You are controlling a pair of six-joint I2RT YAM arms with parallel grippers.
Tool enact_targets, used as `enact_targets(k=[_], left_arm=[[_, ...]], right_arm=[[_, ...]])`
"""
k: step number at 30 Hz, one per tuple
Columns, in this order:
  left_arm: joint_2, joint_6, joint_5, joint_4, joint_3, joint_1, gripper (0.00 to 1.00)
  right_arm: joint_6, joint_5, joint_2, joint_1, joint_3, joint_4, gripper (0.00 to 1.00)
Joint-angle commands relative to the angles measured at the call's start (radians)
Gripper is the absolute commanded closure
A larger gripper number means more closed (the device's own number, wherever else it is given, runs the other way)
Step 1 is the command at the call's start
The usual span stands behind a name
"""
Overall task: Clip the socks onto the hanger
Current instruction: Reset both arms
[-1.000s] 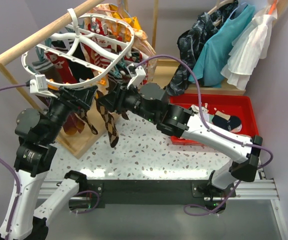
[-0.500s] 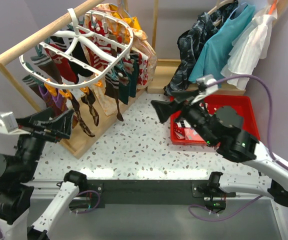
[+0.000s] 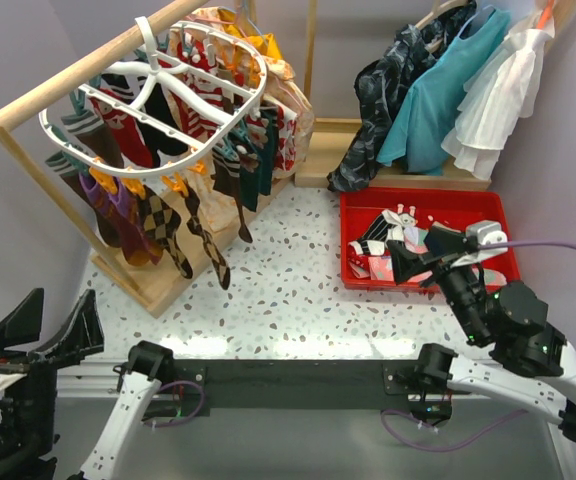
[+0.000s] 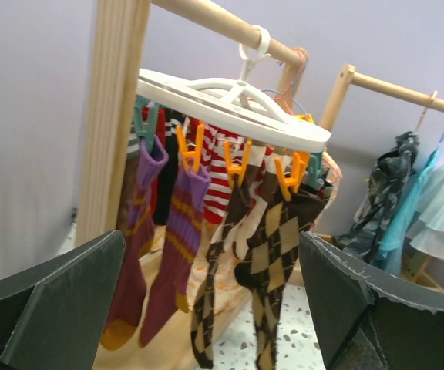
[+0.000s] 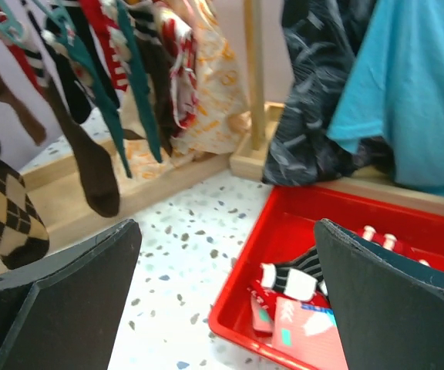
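Nearest, the left gripper (image 3: 48, 328) is raised at the near-left corner, jaws wide apart and empty. The right gripper (image 3: 430, 250), jaws also apart and empty, hangs above the near edge of the red tray (image 3: 498, 215), which holds a few socks (image 3: 376, 238). Farther back, the hanger (image 4: 230, 100) hangs by its hook from the rail (image 3: 68, 85). An argyle sock (image 4: 272, 258) and a purple sock (image 4: 179, 231) are among those clipped under its rim.
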Motion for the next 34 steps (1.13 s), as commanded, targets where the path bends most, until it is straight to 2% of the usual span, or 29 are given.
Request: enact_targets(k=[1, 13, 34], left_arm=[[-0.065, 0.058, -0.038, -0.015, -0.039, 0.000, 0.00], [-0.151, 0.050, -0.138, -0.027, -0.107, -0.002, 0.00], [-0.154, 0.067, -0.244, -0.024, -0.127, -0.002, 0.00]], right_arm=[[-0.085, 0.082, -0.102, 0.005, -0.066, -0.012, 0.01], [-0.180, 0.158, -0.306, 0.003, -0.181, -0.020, 0.01], [-0.225, 0.186, -0.295, 0.003, -0.245, 0.046, 0.01]])
